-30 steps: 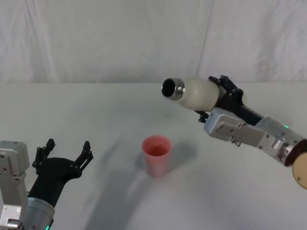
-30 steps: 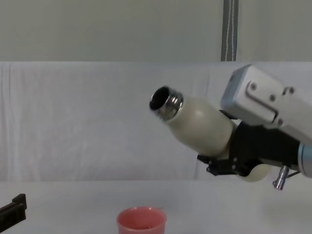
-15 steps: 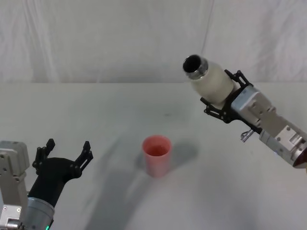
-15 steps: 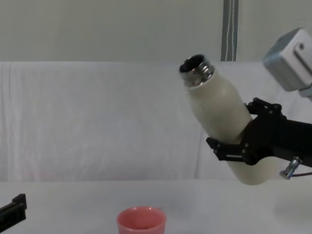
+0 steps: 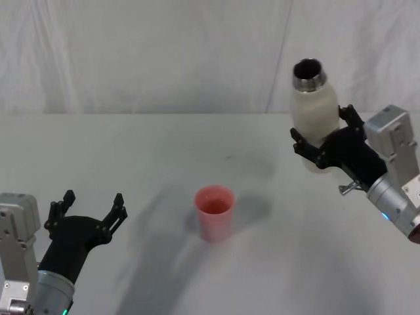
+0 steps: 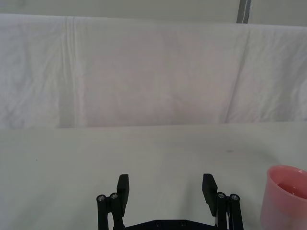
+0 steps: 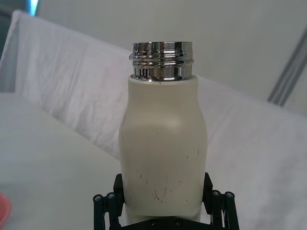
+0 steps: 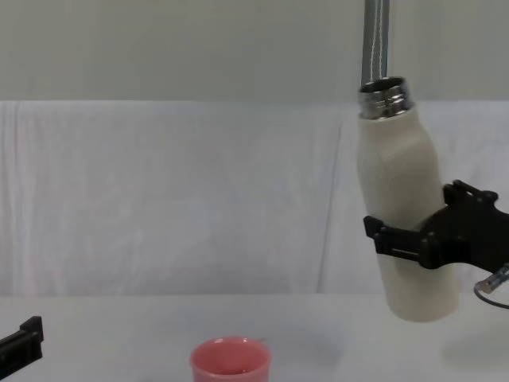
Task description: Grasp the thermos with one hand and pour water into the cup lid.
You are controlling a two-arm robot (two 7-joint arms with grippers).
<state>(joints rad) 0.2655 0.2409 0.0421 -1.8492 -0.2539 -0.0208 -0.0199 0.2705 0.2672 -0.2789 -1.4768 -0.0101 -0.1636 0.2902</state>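
While the right gripper (image 5: 323, 148) grips the thermos (image 5: 314, 115) around its lower body, the bottle stands almost upright in the air, well to the right of the cup lid (image 5: 214, 212) and farther back than it, its base clear of the table (image 5: 164, 151). Black fingers (image 8: 395, 241) press against both sides of the cream body, closed firmly on it, as the right wrist view confirms with a finger (image 7: 108, 206) on each flank of the thermos (image 7: 163, 158). Its open steel neck (image 5: 308, 73) points upward with only a slight lean toward the cup lid's side. From the chest view the thermos (image 8: 402, 207) hangs high above and to the right of the cup lid (image 8: 231, 360), with the right gripper (image 8: 429, 239) clasped about its lower third.

That pink cup lid sits upright on the table, and whether it holds water cannot be told. To the left of the cup lid and nearer the robot, the left gripper (image 5: 90, 211) hovers low over the table, fingers spread wide with nothing between them; in the left wrist view its two fingertips (image 6: 123, 184) stand well apart, and the cup lid (image 6: 287, 196) sits off to one side of them
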